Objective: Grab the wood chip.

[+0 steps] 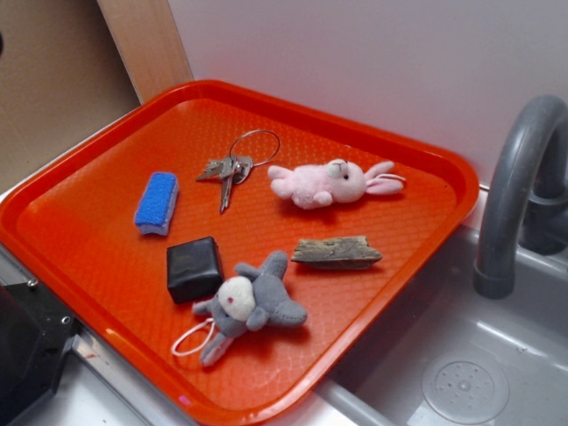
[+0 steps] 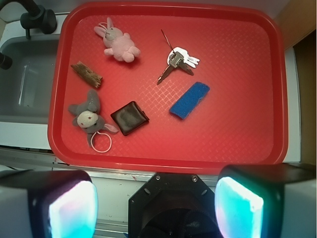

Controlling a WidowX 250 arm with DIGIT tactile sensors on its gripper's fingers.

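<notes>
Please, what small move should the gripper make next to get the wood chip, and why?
Probably move forward and to the left over the tray, toward the wood chip. The gripper looks open and empty, high above the tray's near edge, far from the chip. The chip lies flat between the pink bunny and the grey plush, touching neither, so there is room to descend.

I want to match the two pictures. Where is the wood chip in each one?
Exterior view: the flat, rough brown-grey wood chip lies right of centre on the red plastic tray.
Wrist view: it lies near the tray's left edge.
Shared landmark: the pink plush bunny sits just beyond the chip, with the grey plush toy on its other side.
</notes>
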